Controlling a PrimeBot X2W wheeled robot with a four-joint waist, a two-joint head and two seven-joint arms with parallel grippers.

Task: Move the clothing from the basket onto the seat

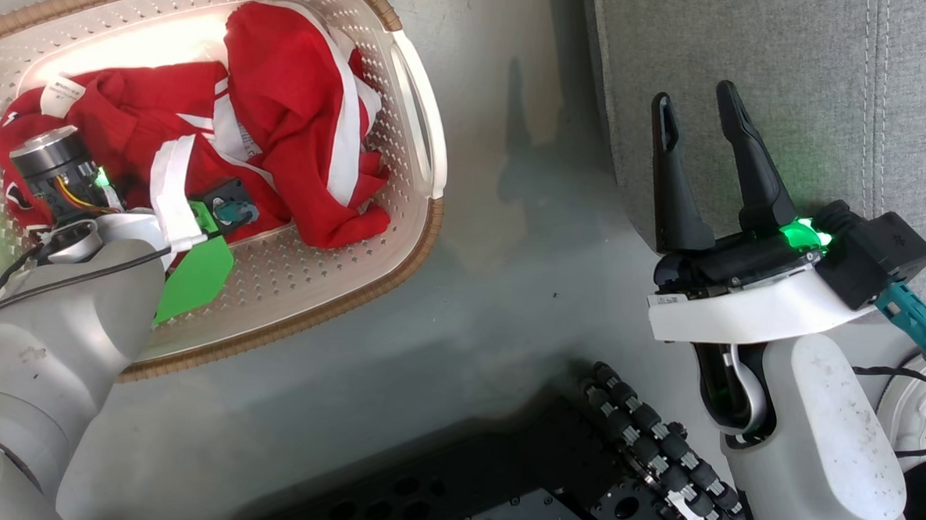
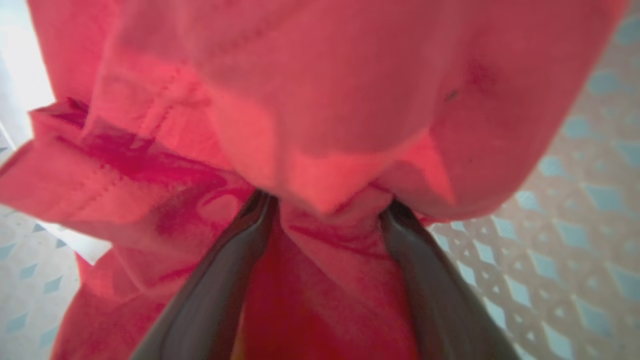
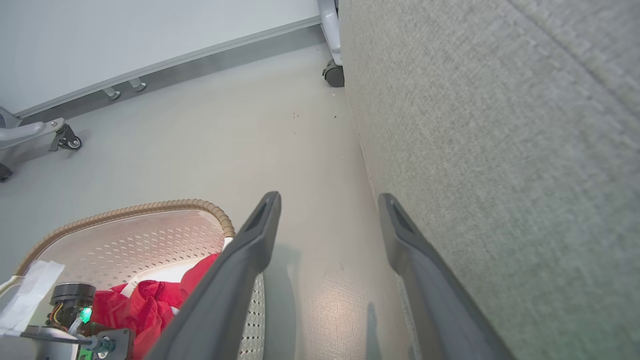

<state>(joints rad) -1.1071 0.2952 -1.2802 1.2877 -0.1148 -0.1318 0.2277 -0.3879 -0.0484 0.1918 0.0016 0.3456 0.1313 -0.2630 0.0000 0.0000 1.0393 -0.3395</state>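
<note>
Well, the clothing [image 1: 291, 88] is all in the basket [image 1: 425, 235], a rumpled red heap with white stripes lying across the perforated floor in the upper left of the head view. The basket stands on the grey floor [image 1: 512, 215], well apart from the seat [image 1: 792, 71], whose grey fabric takes up the upper right corner.

Coming up from the lower left of that view, the left arm reaches down into the basket, its wrist sitting over the left end of the heap. In the left wrist view, the left gripper [image 2: 327, 207] is pushed into the red cloth. Its two dark fingers stand apart with fabric bunched between them, and a fold lies over the tips. The gap looks wide rather than pinched. The basket's diamond-holed plastic shows at both sides.

At the right of the head view, the right gripper [image 1: 695, 94] hangs beside the seat's front edge. Its fingers point up the frame, spread wide, with nothing between them. In its own wrist view the seat's face runs along the right, and the basket's brown rim curves at the lower left.
</note>
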